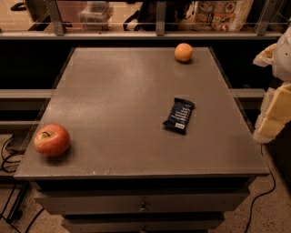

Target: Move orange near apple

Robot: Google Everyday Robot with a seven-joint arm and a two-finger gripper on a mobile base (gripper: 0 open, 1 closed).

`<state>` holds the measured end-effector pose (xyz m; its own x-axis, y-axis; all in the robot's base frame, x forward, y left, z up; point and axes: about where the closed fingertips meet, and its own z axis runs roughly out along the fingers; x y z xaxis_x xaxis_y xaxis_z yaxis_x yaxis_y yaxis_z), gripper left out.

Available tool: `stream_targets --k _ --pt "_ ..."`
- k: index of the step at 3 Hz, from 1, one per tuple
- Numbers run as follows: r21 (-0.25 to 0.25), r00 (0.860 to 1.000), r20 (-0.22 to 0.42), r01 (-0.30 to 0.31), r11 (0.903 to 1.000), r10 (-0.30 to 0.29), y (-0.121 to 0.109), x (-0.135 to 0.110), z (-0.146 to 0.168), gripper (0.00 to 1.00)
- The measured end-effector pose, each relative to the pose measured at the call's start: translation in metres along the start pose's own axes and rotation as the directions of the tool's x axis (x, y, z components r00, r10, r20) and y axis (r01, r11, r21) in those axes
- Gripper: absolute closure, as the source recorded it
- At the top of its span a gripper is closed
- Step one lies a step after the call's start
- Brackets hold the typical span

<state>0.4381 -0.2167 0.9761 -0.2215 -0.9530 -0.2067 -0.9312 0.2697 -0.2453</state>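
Orange [183,52] sits upper centre-right, near the table's [118,91] far edge. Apple [52,140] is at lower left, well apart. Gripper [274,113] is at the right frame edge, off the table, without the orange; it is fully open.

Risks: a nudged orange could roll off the far edge; the dark snack bar [179,115] may lie in the carry path.

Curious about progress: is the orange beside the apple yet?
No: the orange lies far right, the apple near left, and the tool hangs beyond the table's right edge.

Nothing can be read. The dark wrapper [179,115] on the table [118,91] and the bag [223,13] beyond it bear print too small to read. The pincer [272,119] hangs at the table's right edge.
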Motion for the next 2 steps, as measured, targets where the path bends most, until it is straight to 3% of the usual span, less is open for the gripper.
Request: stream_targets --k 1,2 --pt "0.007 1.0 0.003 -0.001 1.0 0.001 -0.001 -0.001 -0.001 0.0" --pt "0.054 0.998 0.055 -0.017 0.9984 0.014 -0.02 -0.018 0.004 0.0"
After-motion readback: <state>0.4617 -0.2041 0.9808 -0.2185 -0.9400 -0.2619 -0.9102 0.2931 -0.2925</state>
